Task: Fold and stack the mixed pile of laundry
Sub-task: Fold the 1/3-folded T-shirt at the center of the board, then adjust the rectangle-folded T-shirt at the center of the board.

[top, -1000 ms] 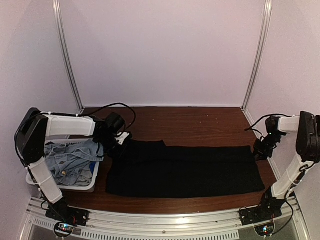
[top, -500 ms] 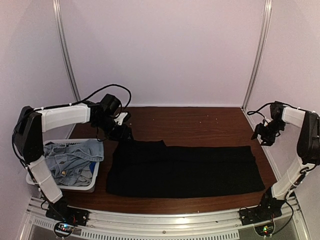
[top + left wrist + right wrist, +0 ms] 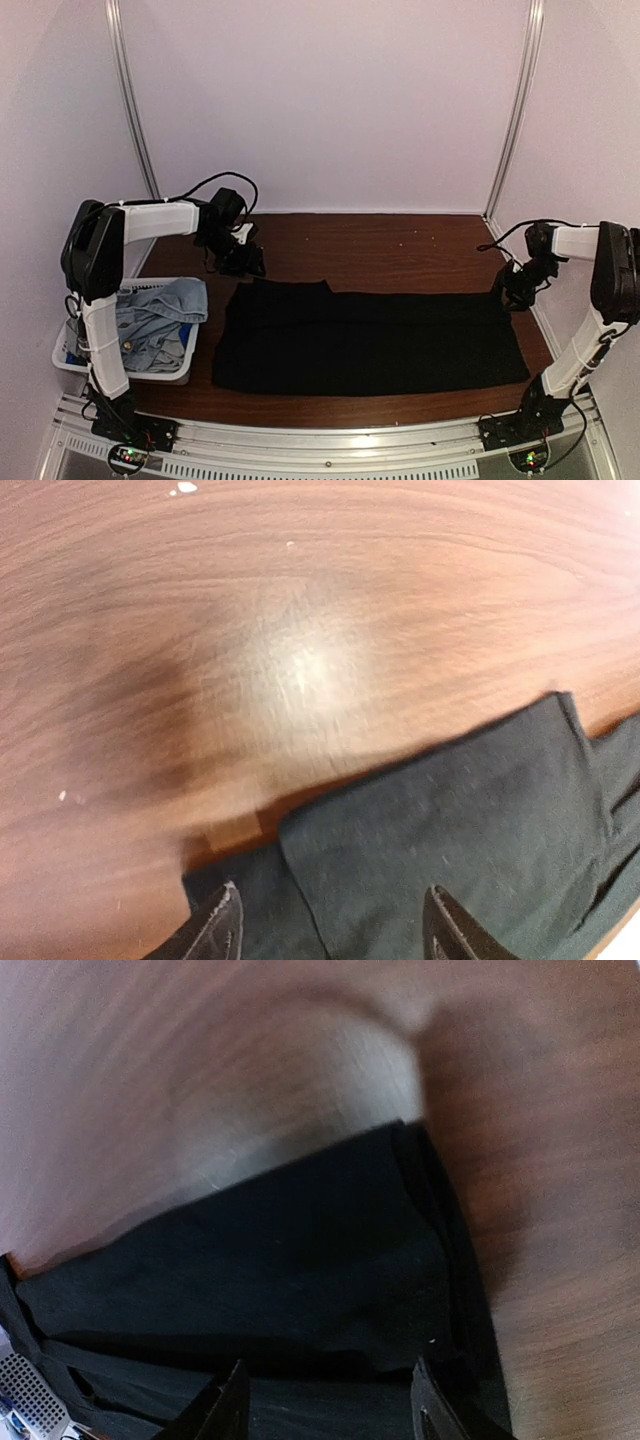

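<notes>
The black shirt lies flat, long axis running left to right.

Black shirt, basket on wooden table

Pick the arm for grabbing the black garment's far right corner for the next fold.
Right. The right arm holds its open jaws over that corner of the black garment, which covers about half of its wrist view. The left arm sits at the far left corner, at the opposite end.
</notes>
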Available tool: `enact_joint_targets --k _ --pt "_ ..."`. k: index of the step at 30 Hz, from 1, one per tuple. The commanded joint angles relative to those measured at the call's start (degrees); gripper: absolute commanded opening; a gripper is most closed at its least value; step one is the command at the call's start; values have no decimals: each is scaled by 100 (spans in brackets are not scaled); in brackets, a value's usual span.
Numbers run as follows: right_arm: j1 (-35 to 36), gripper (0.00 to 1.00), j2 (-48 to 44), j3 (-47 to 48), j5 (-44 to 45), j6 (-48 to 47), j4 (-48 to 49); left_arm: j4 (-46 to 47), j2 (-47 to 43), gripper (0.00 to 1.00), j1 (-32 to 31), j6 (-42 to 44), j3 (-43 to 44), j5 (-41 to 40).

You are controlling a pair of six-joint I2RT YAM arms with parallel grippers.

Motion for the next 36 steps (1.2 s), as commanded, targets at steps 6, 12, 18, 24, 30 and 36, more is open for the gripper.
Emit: enact_joint_targets --k 6,12,18,24,30,36 --pt "-43 54 83 -428 -69 291 3 -78 713 59 -12 52 669 124" --pt "73 55 -169 362 -1099 239 352 -81 802 50 -12 178 690 351" --pt "1114 56 234 1299 -1685 637 1000 -83 850 40 -12 123 707 350" --pt "2592 56 1277 2352 -1909 1051 1466 -81 877 29 -12 104 691 368" --pt "3723 55 2725 4079 -1918 1082 1214 -111 874 29 -12 102 737 439" --pt "4276 53 3779 5219 -1915 1347 1098 -112 915 29 -3 73 755 480"
